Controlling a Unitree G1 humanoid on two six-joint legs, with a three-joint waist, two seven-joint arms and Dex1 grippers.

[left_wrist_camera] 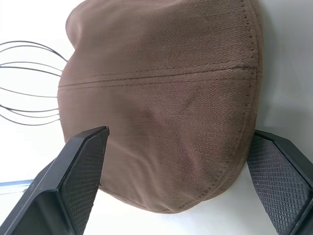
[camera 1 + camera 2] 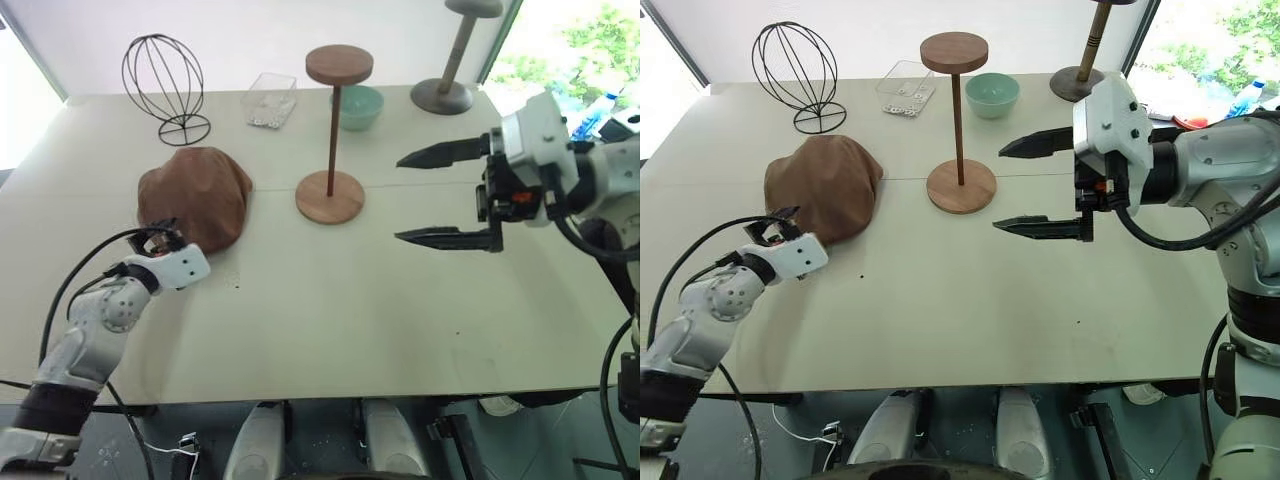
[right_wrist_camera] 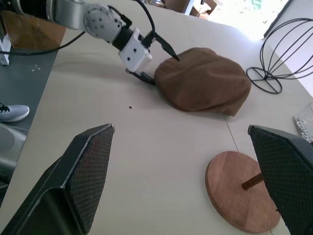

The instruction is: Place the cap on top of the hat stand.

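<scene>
Both end effectors unclenched: left end effector (image 1: 171,166) straddled cap (image 2: 195,195) for pickup, right end effector (image 2: 445,195) hovered beside hat stand (image 2: 333,130).

Brown fabric flat cap (image 2: 196,194) lies crown-up on the beige table, soft and domed, with a stitched seam across the top, on the robot's left side. Wooden hat stand (image 2: 335,130) stands upright just beside the cap to its right: round base disc, thin dark pole, smaller brown top disc, top bare.
</scene>
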